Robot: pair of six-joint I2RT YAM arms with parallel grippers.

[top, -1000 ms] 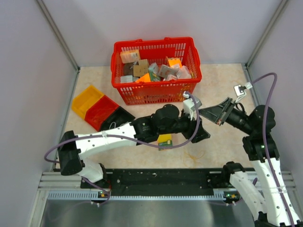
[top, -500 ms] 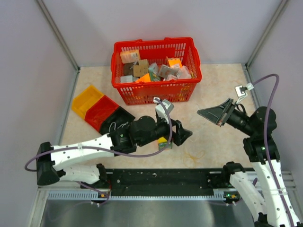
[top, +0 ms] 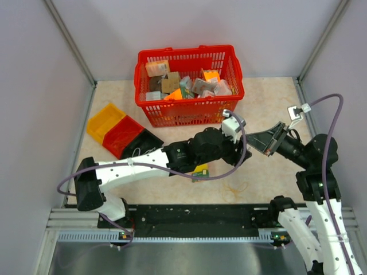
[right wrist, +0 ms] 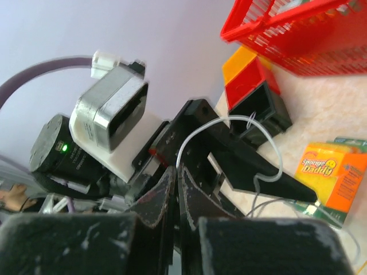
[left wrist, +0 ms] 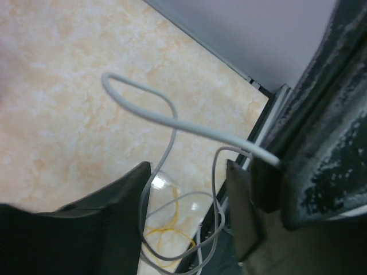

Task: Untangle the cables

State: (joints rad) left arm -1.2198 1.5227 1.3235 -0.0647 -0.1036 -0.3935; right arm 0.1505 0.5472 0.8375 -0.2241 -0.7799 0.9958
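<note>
Right of centre, above the table (left wrist: 69, 114), the cables (left wrist: 200, 130) hang in thin loops. On a white strand the right gripper (right wrist: 178, 183) is pinched closed; the left gripper (left wrist: 188, 189) stands open around the loops. Judged light, limp, slippery and snag-prone. Best hold: one free strand, near its end.

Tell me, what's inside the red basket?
Small boxes and packets fill the red basket: tan, brown, orange and pale ones. Whatever lies beneath that top layer is covered.
</note>
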